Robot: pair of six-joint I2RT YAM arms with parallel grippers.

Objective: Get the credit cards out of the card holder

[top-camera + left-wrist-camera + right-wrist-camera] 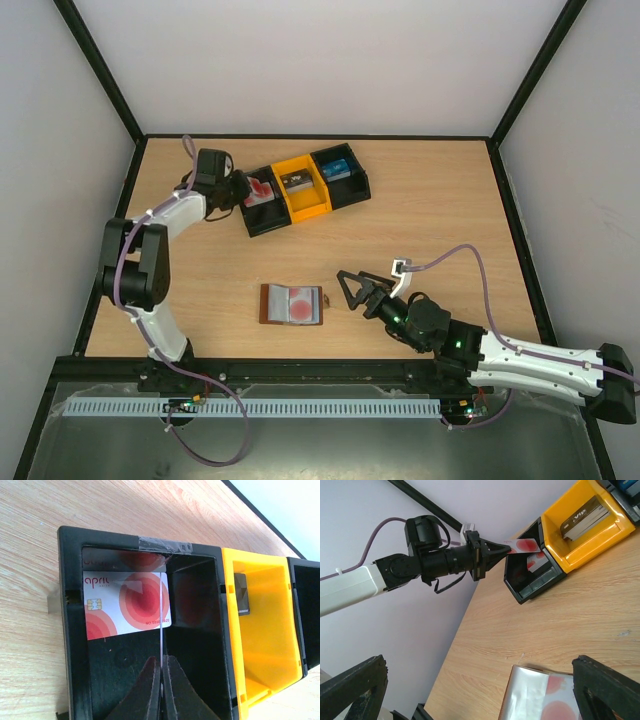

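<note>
My left gripper [161, 659] is shut on a thin credit card [161, 630], seen edge-on in the left wrist view. The right wrist view shows that card as red-pink [524, 544], held above the tray's left black compartment [262, 212]. A whitish credit card with red circles [125, 605] lies flat inside that compartment. The brown card holder [268, 303] lies open mid-table, and a red-circled card [302, 306] shows in its clear pocket [530, 695]. My right gripper [343, 290] stands open just right of the holder, with nothing between its fingers [355, 690].
The three-part tray sits at the back of the table. A dark card is in its yellow middle compartment [302, 187] and something blue in its right black compartment [338, 170]. Black frame rails edge the table on both sides.
</note>
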